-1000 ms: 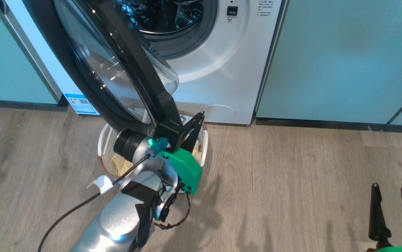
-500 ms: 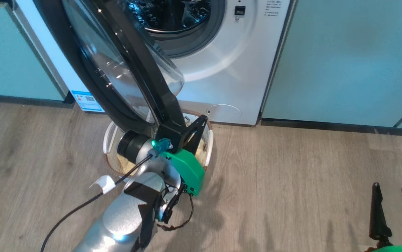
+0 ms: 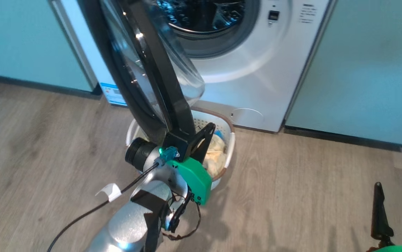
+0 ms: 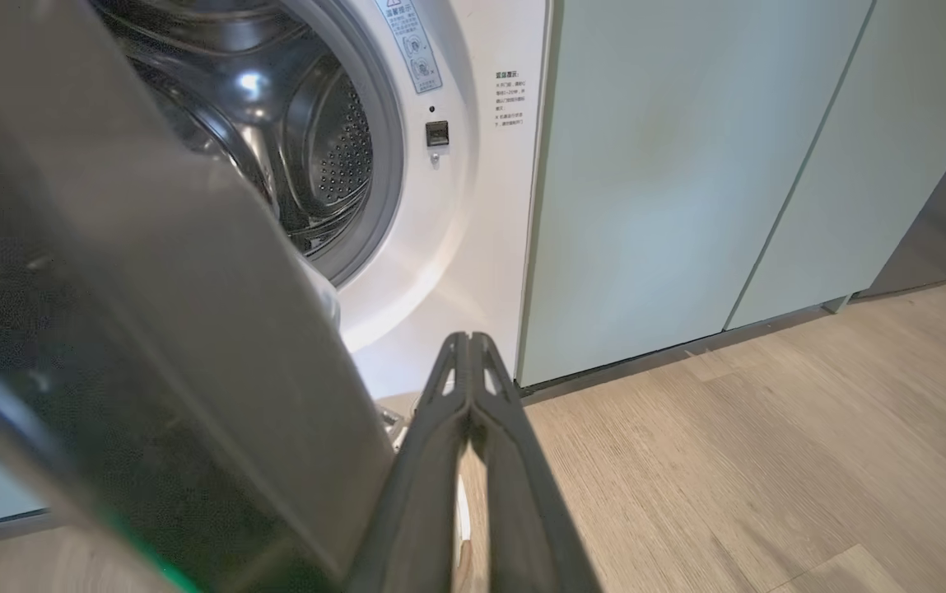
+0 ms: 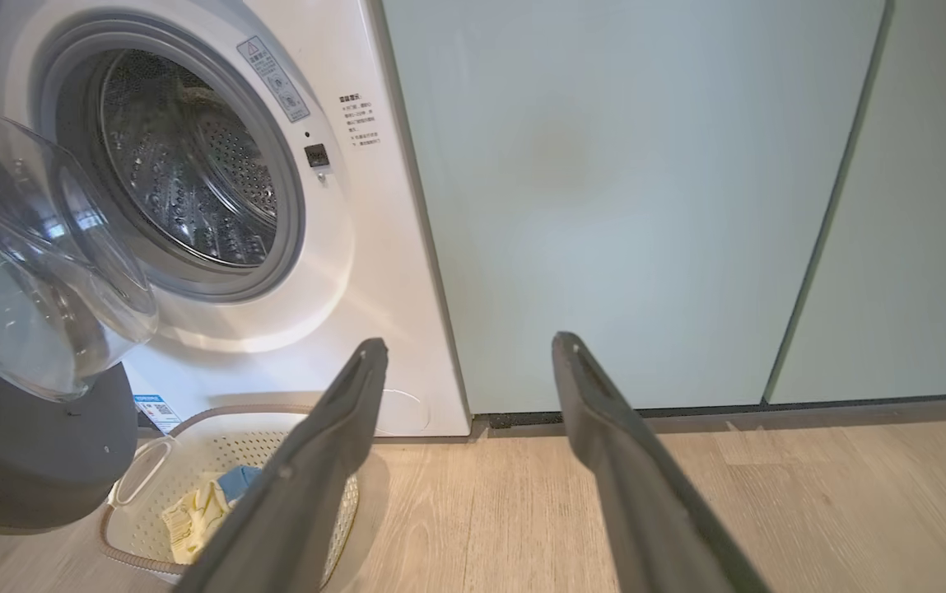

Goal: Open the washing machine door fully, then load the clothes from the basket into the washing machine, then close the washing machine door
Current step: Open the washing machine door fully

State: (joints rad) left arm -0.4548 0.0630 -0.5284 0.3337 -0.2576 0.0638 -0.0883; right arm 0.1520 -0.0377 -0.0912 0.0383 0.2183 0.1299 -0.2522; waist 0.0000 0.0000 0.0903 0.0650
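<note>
Left gripper (image 4: 468,350) is seen with fingers pressed together, nothing clamped between them. Its side is set just beside the edge of the washing machine door (image 3: 159,70); contact cannot be told. The door is swung partway out from the washing machine (image 3: 256,80), with its glass bowl bulging toward the steel drum (image 5: 184,165). The basket (image 3: 206,122) is placed on the wood floor (image 3: 309,182) just before the machine, partly under the door's lower edge and beneath the left gripper. The clothes (image 3: 218,154) are piled inside it, yellow-cream with a blue patch. Right gripper (image 3: 393,190) is held low, well apart from the basket, with fingers spread wide and nothing held. Pale green cabinet panels (image 3: 368,70) are seen beside the machine.
</note>
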